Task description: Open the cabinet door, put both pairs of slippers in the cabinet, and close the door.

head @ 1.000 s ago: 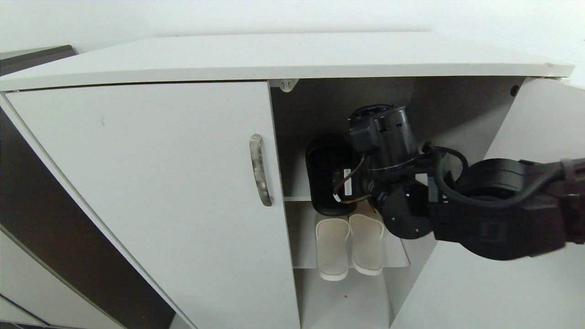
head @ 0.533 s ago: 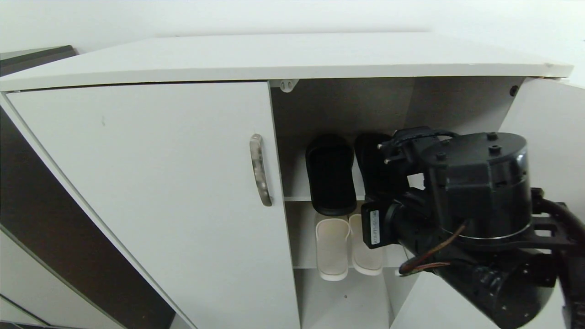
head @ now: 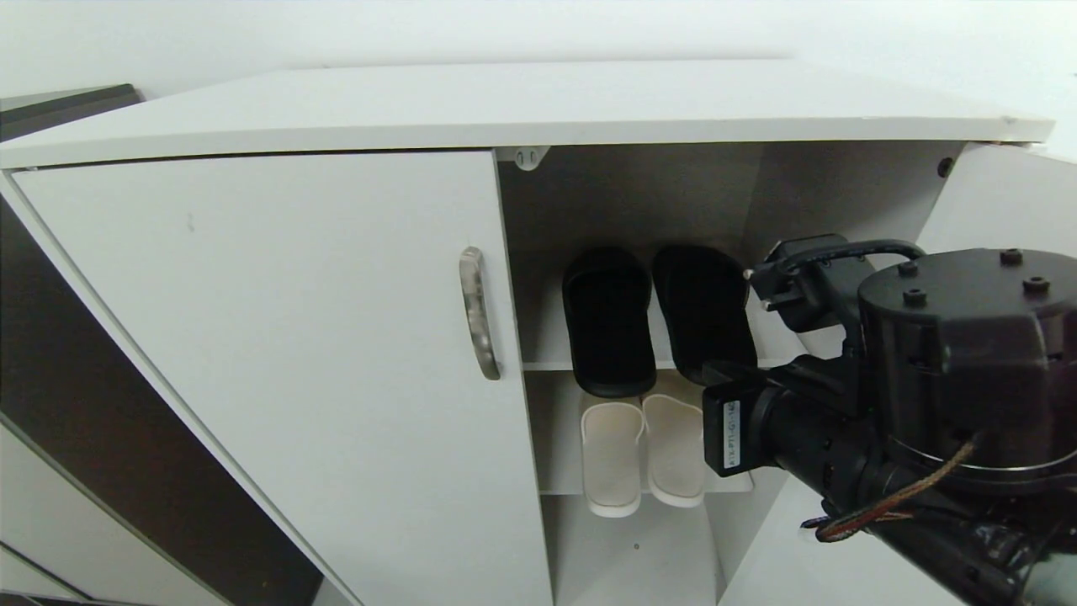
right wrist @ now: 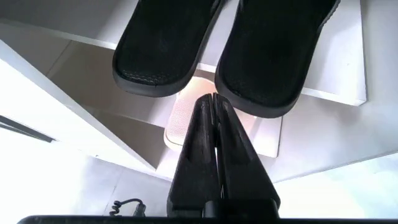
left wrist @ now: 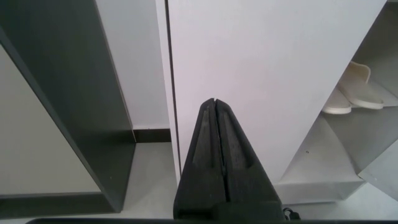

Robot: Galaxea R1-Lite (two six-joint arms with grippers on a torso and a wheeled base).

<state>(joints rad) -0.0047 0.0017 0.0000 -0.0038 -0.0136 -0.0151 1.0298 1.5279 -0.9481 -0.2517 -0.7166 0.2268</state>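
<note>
Both pairs are stowed. The pair of black rubber slippers (head: pixel 607 324) lies side by side on the upper shelf (head: pixel 547 337) of the white laminate cabinet (head: pixel 505 101), heels overhanging its front edge. The pair of cream slippers (head: pixel 612 454) sits on the lower shelf (head: pixel 559 454), directly below.

The right gripper (right wrist: pixel 214 99) hangs just outside the opening, level with the black heels, fingers pressed together on nothing. The left gripper (left wrist: pixel 214 102) faces the shut left door (head: pixel 252 337), its fingers likewise together and empty.

I judge that closing the open right-hand door (head: pixel 1010 202) is all that remains. I would bring the right arm round to the panel's outer face and push steadily along the hinge arc. Risk, in my judgement: the overhanging black heels may foul the door.

Against the frame a second ago, the right arm has backed out of the compartment, uncovering the second black slipper. Neither pair has shifted.
</note>
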